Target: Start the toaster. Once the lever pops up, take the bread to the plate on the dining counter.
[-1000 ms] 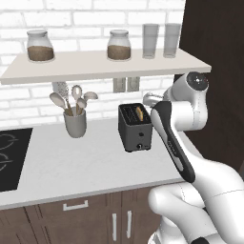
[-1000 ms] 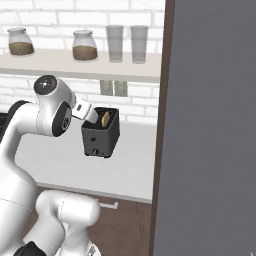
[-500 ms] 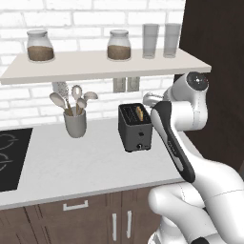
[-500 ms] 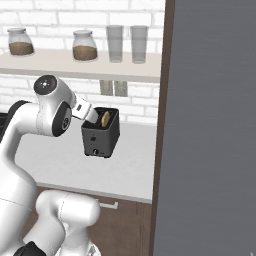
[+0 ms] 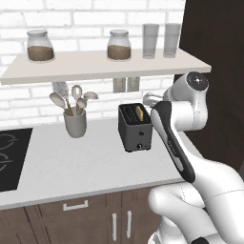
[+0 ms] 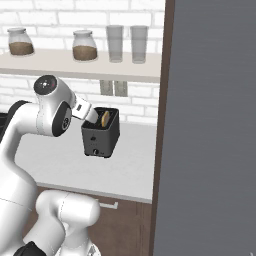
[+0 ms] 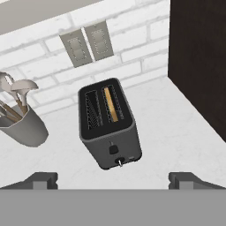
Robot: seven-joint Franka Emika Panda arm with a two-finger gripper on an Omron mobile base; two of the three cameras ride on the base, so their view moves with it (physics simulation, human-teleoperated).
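White brick wall behind pale counter (image 5: 90, 162); toaster (image 7: 110, 123) sits mid-counter w/ bread (image 7: 110, 105) down in its right slot, utensil cup (image 5: 75, 123) to its left; gripper (image 7: 113, 178) above toaster, jaws spread wide, nothing held

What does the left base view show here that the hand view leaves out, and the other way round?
Left base view alone: the shelf with two jars and two glasses, plus the black cooktop. Hand view alone: a close look at the toaster, seen from above with both slots open to the eye. Shared: the toaster, the bread in one slot, the utensil cup, wall outlets and the worktop.
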